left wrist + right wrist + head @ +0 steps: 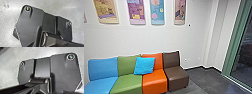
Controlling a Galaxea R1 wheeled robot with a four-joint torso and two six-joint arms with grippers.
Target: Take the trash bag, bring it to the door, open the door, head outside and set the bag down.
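Note:
At the right of the head view stands a green frame (234, 45) around dark glass (245, 57); whether it belongs to a door or a window I cannot tell. Both wrist views look down past the robot's own dark plate and jointed bar onto a pale grey floor, named in the left wrist view as floor (7, 22) and in the right wrist view as floor (10, 72).
A row of joined seats runs along the white wall (159, 37): blue (102, 68), green (126, 83), orange (155, 81) and brown (176, 76). A bright blue cushion (144, 65) leans there. Dark floor (209, 81) lies between the brown seat and the glass.

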